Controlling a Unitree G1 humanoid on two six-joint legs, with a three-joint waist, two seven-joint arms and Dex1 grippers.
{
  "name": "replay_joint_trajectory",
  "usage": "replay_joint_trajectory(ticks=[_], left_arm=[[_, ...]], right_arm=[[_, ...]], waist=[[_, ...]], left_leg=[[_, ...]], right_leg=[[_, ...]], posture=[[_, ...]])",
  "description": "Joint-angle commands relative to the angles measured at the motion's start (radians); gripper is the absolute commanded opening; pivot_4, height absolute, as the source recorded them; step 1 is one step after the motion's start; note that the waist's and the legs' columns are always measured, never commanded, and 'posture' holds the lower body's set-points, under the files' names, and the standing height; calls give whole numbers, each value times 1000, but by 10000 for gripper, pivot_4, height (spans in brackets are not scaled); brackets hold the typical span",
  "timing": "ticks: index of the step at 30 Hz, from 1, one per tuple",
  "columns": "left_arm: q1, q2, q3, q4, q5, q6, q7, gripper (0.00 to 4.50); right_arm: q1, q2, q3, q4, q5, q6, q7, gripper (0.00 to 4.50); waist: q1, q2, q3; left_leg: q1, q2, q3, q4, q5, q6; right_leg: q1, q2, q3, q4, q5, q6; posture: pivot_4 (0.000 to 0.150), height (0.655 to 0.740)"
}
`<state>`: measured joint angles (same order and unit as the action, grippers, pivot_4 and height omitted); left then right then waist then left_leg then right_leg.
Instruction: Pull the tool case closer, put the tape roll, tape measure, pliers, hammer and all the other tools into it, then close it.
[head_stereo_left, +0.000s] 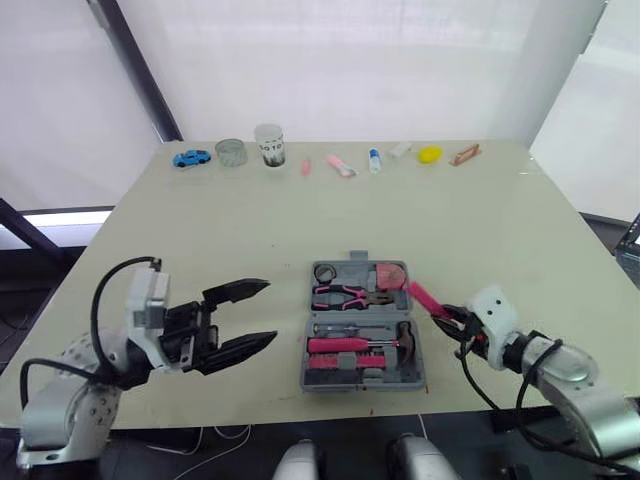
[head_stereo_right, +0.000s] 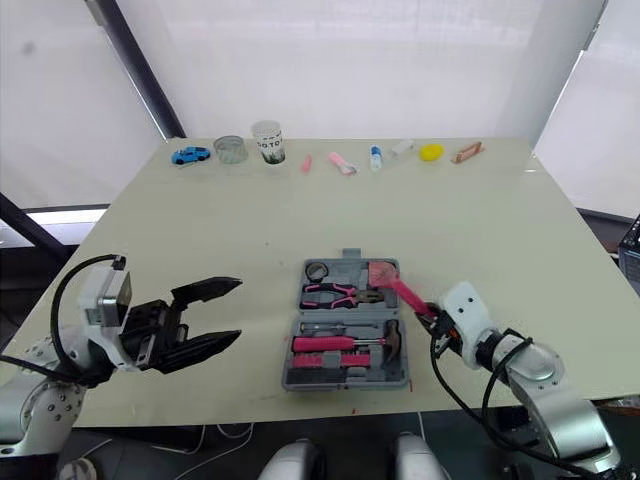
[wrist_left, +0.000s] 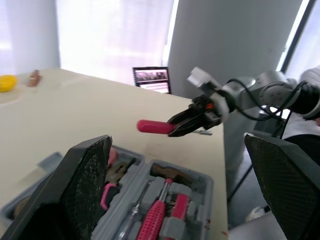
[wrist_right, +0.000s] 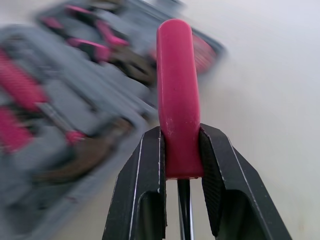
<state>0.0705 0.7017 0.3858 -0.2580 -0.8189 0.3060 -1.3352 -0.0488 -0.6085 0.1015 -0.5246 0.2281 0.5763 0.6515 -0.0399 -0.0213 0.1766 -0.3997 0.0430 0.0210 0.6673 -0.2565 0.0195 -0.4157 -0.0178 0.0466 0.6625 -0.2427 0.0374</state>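
- Grey plastic tool case (head_stereo_left: 400, 379) lies open and flat at the near middle of the beige tabletop (head_stereo_left: 250, 220), close to the front edge, with its carry handle on the far side.
- We see the right claw (head_stereo_left: 446, 317) clamped on a pink-handled tool (head_stereo_left: 425, 298). Both black fingers press the base of the handle, and a thin metal shaft runs back between them.
- We see the left claw (head_stereo_left: 270, 312) spread wide and holding nothing. It sits to the left of the case, apart from it, with its fingers pointing towards it.
- The case's long axis runs from near to far. Pink-handled pliers (head_stereo_left: 350, 296) lie crosswise in the far half, and a hammer (head_stereo_left: 400, 342) lies crosswise in the near half.
- The held tool slants, its rounded free end aimed far-left at the case's right wall by the far half. We cannot tell whether it touches.
- The broad stretch of tabletop beyond the case is bare up to a row of small things along the far edge, among them a blue toy car (head_stereo_left: 191, 158) and a yellow object (head_stereo_left: 430, 154).
- Little room remains between the case and the front edge.
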Motion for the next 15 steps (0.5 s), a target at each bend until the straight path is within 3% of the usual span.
replay_joint_trajectory(ticks=[1, 11, 15], left_arm=[[64, 49, 82, 20, -50, 8, -90, 45000], [172, 93, 112, 106, -16, -59, -260, 45000], [162, 117, 82, 151, -6, -90, -279, 45000]], right_arm=[[-115, -98, 99, -123, 12, 67, 126, 3780], [-493, -202, 482, -172, -90, 269, 306, 3780], [-580, -126, 574, -107, -129, 327, 284, 3780]], waist=[[0, 0, 0], [12, 0, 0], [9, -1, 0]], left_leg=[[0, 0, 0, 0, 0, 0], [-1, 3, -1, 1, 0, 0], [-1, 3, -1, 1, 0, 0]], right_leg=[[0, 0, 0, 0, 0, 0], [-1, -4, -2, -1, -1, -3], [-2, -4, -2, -1, -1, -3]], posture=[[1500, 7400], [1500, 7400], [1500, 7400]])
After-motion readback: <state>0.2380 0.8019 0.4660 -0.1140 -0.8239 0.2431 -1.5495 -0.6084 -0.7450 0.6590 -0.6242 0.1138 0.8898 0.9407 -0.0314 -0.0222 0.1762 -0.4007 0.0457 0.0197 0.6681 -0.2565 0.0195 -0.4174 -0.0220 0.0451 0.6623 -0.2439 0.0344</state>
